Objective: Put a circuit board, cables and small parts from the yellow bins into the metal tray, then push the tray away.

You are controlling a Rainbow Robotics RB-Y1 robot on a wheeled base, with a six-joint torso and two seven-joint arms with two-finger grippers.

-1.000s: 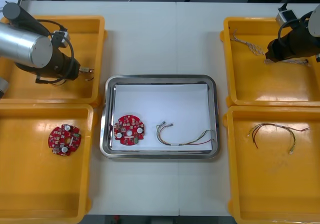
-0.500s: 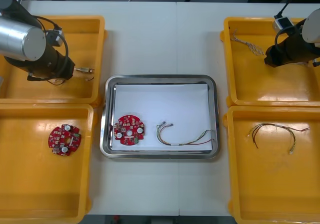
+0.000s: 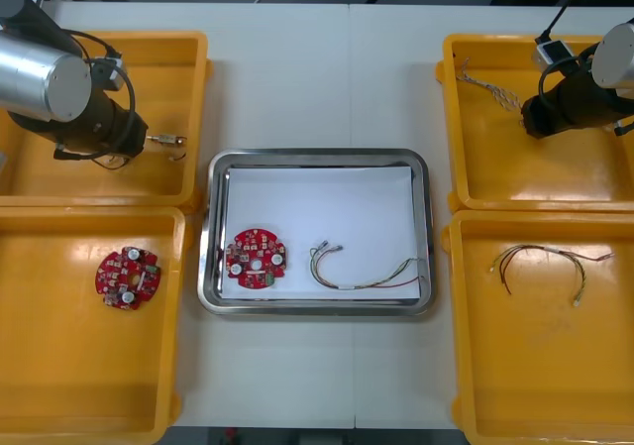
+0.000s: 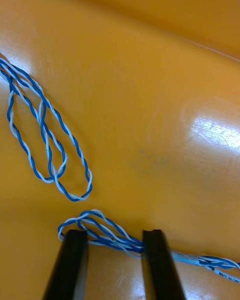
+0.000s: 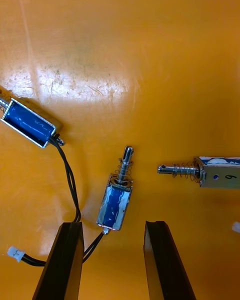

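One cable (image 4: 106, 234) within right end effector (image 4: 114, 234)

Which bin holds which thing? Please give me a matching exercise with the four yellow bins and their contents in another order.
1 far left bin
2 near left bin
3 far right bin
4 near right bin

a red and yellow cable
b small metal parts
c circuit board
d twisted blue and white cable

Pairs: 1-b, 2-c, 3-d, 4-a.
The left claw is open at b, the right claw open around d.
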